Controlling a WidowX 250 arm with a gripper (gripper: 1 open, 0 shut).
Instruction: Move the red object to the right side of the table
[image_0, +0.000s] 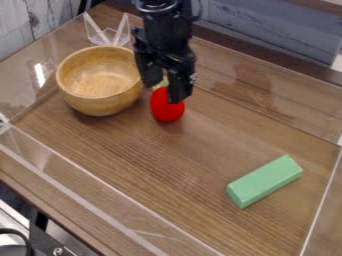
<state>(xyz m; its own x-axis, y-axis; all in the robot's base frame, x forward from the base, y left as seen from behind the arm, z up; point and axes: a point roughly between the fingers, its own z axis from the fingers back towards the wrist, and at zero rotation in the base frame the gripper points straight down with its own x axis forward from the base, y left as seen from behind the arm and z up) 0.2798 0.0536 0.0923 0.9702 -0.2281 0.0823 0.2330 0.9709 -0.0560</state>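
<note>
Fingers of the tool (166, 88) stand apart over the strawberry (164, 105) beside the bowl (99, 80), positioned to grasp it.

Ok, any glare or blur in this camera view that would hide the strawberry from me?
Camera view: soft even light, no strong blur; pale glare streaks on the clear walls and some sheen on the table at the back. The strawberry is sharp but partly covered by the gripper, its jaws open above it.
</note>
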